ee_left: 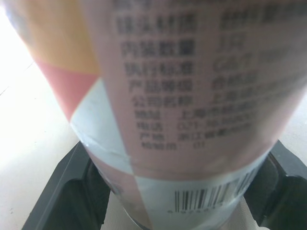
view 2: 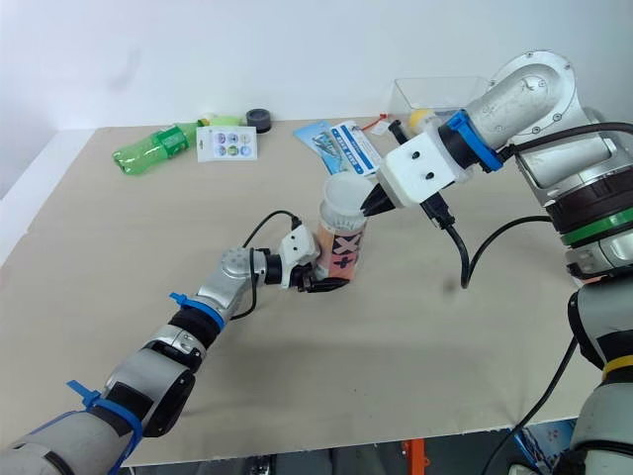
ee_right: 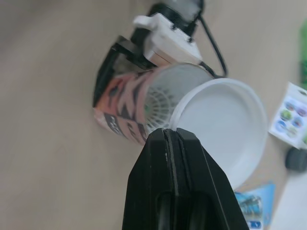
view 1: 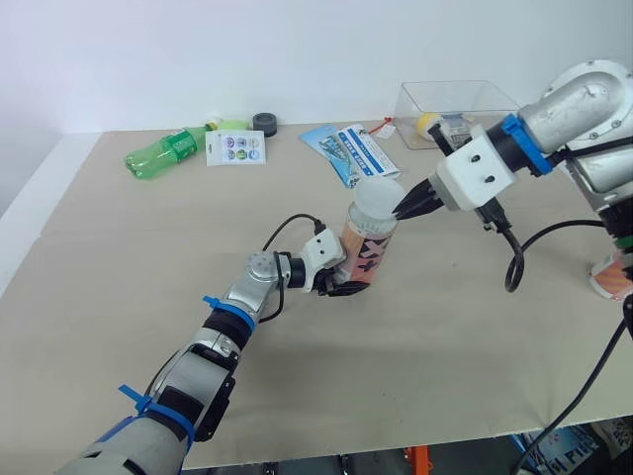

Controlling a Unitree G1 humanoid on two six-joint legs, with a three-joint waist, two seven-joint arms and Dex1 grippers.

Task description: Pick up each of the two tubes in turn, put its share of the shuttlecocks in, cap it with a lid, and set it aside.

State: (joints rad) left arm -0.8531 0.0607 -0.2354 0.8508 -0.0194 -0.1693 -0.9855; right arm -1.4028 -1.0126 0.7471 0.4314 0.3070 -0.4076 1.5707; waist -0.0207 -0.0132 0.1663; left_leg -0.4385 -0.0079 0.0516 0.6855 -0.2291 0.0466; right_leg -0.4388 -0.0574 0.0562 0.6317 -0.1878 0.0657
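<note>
Patterned tube (view 1: pixel 366 247) at frame centre, left gripper (view 1: pixel 346 287) clamping its base, right gripper (view 1: pixel 401 210) pinching a translucent lid (view 1: pixel 376 196) tilted over its mouth, right wrist view revealing a white shuttlecock (ee_right: pixel 160 108) inside.

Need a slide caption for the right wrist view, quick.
Right end effector pinching the white lid by its rim at the open mouth of the tube, a shuttlecock visible inside.

Bright, even light covers the table (view 1: pixel 119 297); the tube (view 1: pixel 368 247) throws only a faint, soft shadow at its base. In the left wrist view, glare whitens the table beside the tube.
</note>
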